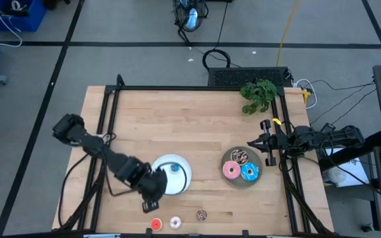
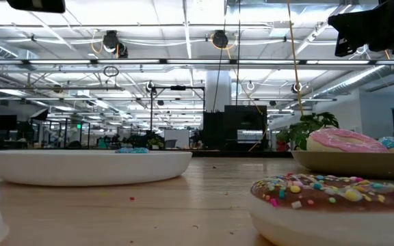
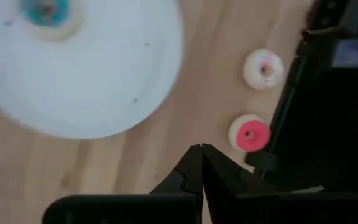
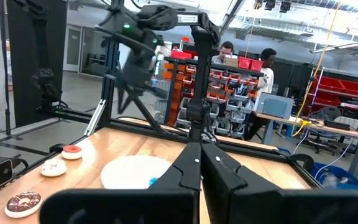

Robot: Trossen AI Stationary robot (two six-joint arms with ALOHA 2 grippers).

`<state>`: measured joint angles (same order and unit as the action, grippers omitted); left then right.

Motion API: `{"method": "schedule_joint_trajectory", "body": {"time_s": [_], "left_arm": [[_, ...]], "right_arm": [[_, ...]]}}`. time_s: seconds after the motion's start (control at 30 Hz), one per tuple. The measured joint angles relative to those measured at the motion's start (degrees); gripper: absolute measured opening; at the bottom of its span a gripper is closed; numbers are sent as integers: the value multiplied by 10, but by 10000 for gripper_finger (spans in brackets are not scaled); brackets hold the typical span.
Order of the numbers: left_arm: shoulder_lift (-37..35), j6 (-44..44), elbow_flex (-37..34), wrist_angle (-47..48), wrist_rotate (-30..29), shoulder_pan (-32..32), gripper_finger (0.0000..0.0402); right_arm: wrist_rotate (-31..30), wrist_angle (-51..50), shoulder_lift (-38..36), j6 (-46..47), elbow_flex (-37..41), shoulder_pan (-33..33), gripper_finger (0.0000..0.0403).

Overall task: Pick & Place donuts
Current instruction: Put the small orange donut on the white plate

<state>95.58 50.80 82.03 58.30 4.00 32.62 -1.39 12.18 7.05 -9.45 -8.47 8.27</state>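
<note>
Meanwhile: Left Claw Empty Beside the White Plate

Overhead, the left claw (image 1: 152, 201) hangs low over the wooden bench (image 1: 170, 119), just off the near-left rim of the white plate (image 1: 180, 177). Its two fingers are pressed together with nothing between them, as the left wrist view shows. One mini blue donut (image 1: 174, 168) lies on the white plate, apart from the claw.

Three more minis sit in a row on the bench along its near edge, just past the left claw: the red donut (image 1: 155, 224) closest to it, then the white donut (image 1: 175, 222), then the brown donut (image 1: 201, 214). In the left wrist view the red donut (image 3: 250, 133) and white donut (image 3: 263, 68) lie beside the closed fingertips, neither touching them.

On the grey plate (image 1: 226, 158), further right, the three larger pieces lie bunched together: the chocolate-sprinkled donut (image 1: 238, 157), the pink donut (image 1: 231, 170) and the larger blue donut (image 1: 249, 173).

At the bench's right edge the right claw (image 1: 268, 143) waits, next to the grey plate but off it. Its fingers are closed together and empty. A green plant (image 1: 258, 94) sits at the far right corner.
</note>
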Motion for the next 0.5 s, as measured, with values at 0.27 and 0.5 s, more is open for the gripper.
{"method": "schedule_joint_trajectory", "body": {"time_s": [0.27,0.5], "left_arm": [[59,-64,6,-135,-42,48,8],[90,-35,6,-189,-30,51,12]], "right_arm": [[0,0,0,0,0,0,0],[0,0,0,0,0,0,0]]}}
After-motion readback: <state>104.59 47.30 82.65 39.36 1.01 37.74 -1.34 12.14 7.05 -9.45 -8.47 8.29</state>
